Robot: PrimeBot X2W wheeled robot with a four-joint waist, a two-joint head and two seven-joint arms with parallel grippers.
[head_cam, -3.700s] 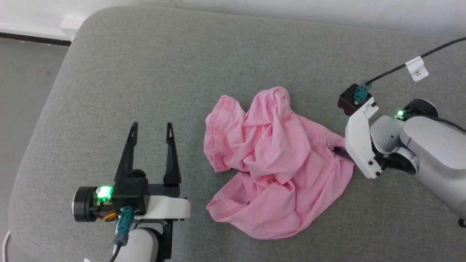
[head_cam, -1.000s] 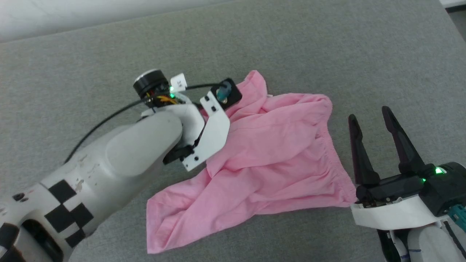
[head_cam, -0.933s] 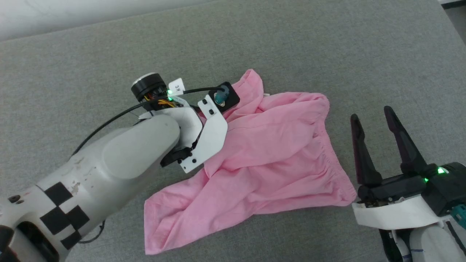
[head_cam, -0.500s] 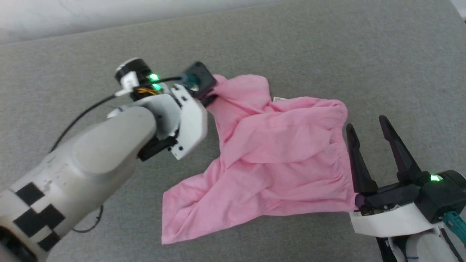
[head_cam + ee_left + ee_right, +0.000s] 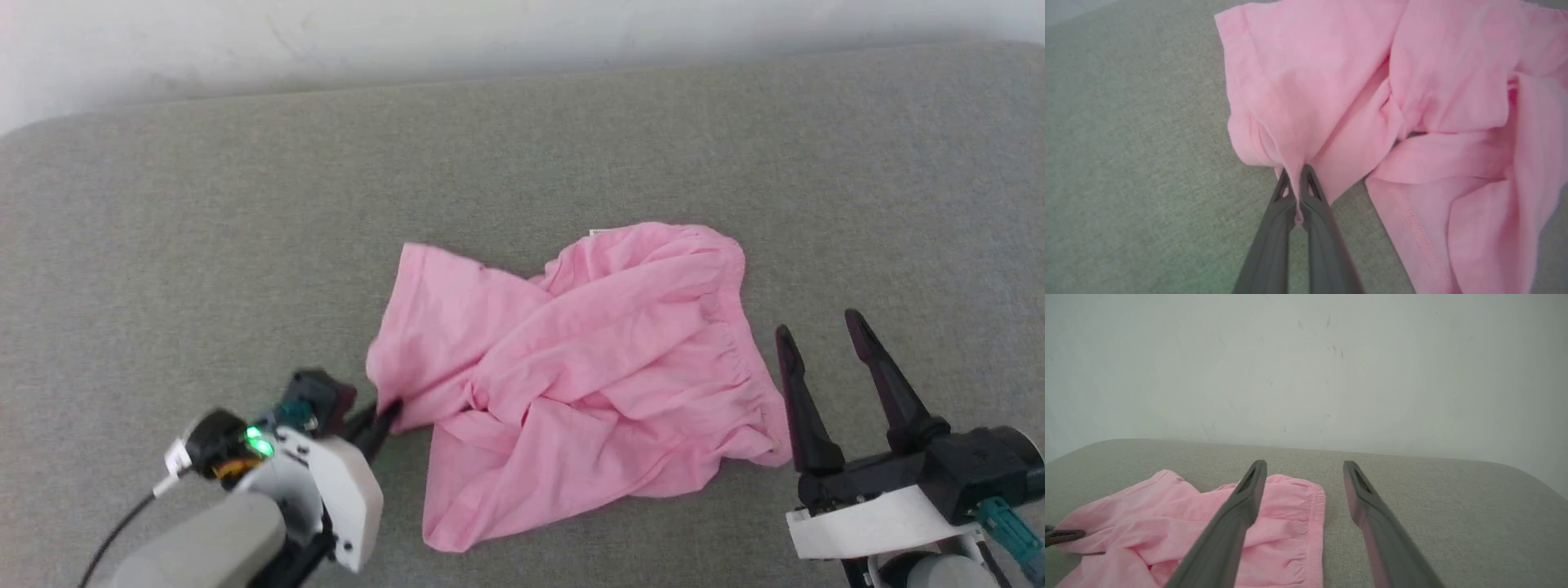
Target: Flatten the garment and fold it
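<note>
The garment [image 5: 571, 367] is a pair of light-pink shorts lying crumpled on the grey cushion, its gathered waistband [image 5: 735, 327] to the right. My left gripper [image 5: 385, 412] is shut on a pinch of the shorts' lower-left edge. In the left wrist view that pinch of the garment [image 5: 1306, 90] runs into the closed left gripper [image 5: 1297, 173]. My right gripper [image 5: 820, 335] stands open just right of the waistband, holding nothing. From the right wrist the open right gripper [image 5: 1304, 467] points toward the wall, the garment [image 5: 1208, 522] at lower left.
A grey fabric cushion [image 5: 204, 245] carries everything; its far edge meets a pale wall [image 5: 490, 33]. The cushion's rounded corner [image 5: 1527, 477] lies to the right in the right wrist view.
My left gripper shut on the garment's far-left part and dragged it toward the near left, flipping that leg over. The head camera shifted. The right gripper stayed open beside the waistband.
</note>
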